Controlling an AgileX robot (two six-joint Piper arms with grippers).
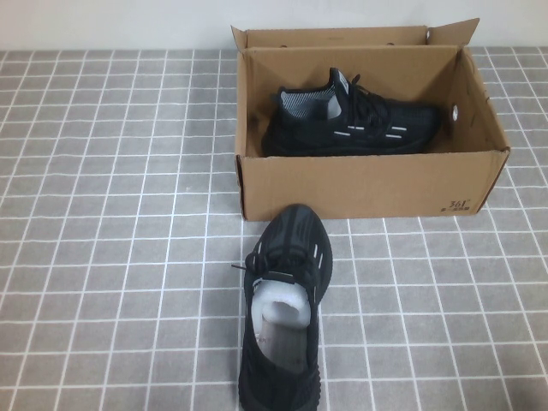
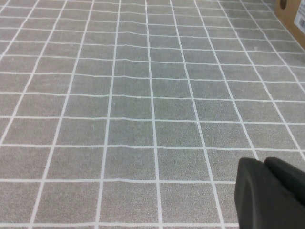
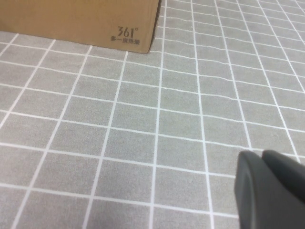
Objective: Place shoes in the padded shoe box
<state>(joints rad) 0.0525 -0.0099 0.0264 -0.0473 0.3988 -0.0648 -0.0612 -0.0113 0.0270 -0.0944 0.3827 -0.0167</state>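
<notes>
One black knit sneaker point(image 1: 351, 120) stands upright inside the brown cardboard shoe box point(image 1: 368, 184), toe toward the right wall. The other sneaker point(image 1: 285, 317) stands on the tiled table in front of the box, toe pointing at the box's front wall, white stuffing showing. Neither arm shows in the high view. My left gripper point(image 2: 259, 162) is shut and empty over bare tiles, with a corner of the box point(image 2: 290, 12) far off. My right gripper point(image 3: 259, 155) is shut and empty over tiles, away from the box's printed front corner point(image 3: 81, 19).
The table is covered with a grey cloth with a white grid point(image 1: 103, 257). The box flaps stand open at the back near the white wall point(image 1: 111, 21). A round hole point(image 1: 451, 112) is in the box's right wall.
</notes>
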